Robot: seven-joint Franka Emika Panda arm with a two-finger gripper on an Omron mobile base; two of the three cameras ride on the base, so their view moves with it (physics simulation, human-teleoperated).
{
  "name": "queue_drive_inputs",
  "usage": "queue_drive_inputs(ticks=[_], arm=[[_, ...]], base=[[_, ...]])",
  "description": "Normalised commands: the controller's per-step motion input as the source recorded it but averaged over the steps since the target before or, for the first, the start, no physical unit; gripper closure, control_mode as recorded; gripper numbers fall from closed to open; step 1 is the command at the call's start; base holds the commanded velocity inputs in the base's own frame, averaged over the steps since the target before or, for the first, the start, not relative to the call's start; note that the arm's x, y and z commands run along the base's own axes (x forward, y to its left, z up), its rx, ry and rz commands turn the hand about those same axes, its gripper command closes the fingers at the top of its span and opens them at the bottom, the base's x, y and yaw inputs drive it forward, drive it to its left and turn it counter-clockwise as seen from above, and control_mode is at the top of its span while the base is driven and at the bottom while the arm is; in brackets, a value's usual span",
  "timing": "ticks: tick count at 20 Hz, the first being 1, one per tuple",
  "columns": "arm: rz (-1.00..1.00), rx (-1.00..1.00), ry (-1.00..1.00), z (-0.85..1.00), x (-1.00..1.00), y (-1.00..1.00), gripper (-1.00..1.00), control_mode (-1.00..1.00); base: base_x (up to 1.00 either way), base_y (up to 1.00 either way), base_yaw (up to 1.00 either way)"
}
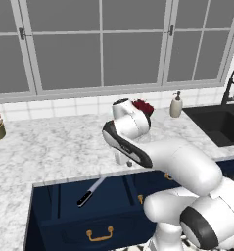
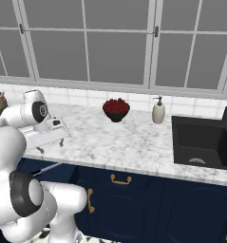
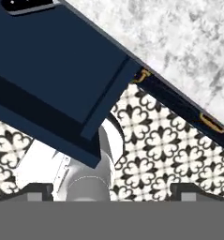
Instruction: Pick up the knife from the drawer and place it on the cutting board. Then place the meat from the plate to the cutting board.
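**Hand view: drawer pulled out, fingers wide apart and holding nothing**

Hand view looks down past the fingers [image 3: 111, 191], and the two dark tips sit far apart at the bottom corners with nothing between them, so they're spread open and empty. Right ahead of the tips is the navy drawer [image 3: 57, 79], pulled out over the patterned black-and-white floor [image 3: 155, 150]. Further out from the fingers runs the marble table [image 3: 188, 42], with brass pulls along the cabinet fronts under its edge.

From the left base view, the knife [image 1: 90, 191] is lying inside the open drawer [image 1: 89, 211], black handle toward the drawer front, silver blade pointing back toward the table edge. It sits below the hand and a bit off to the side; the fingers aren't touching it. The brass bail handle [image 1: 100, 236] shows on the drawer front.

On the table beyond the hand there's a dark bowl of red stuff [image 2: 116, 109] and a soap dispenser [image 2: 158, 110] next to the black sink [image 2: 205, 142]. In the right base view the hand hangs over the table's front edge.
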Motion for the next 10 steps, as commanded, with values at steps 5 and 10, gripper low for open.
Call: queue_drive_inputs(ticks=[5,10], arm=[[0.34,-0.01,0.22,-0.45,-0.01,0.57,-1.0,-1.0],[0.31,0.0,0.06,-0.73,-0.3,0.53,-1.0,-1.0]], base=[[0.0,0.0,0.0],[0.0,0.0,0.0]])
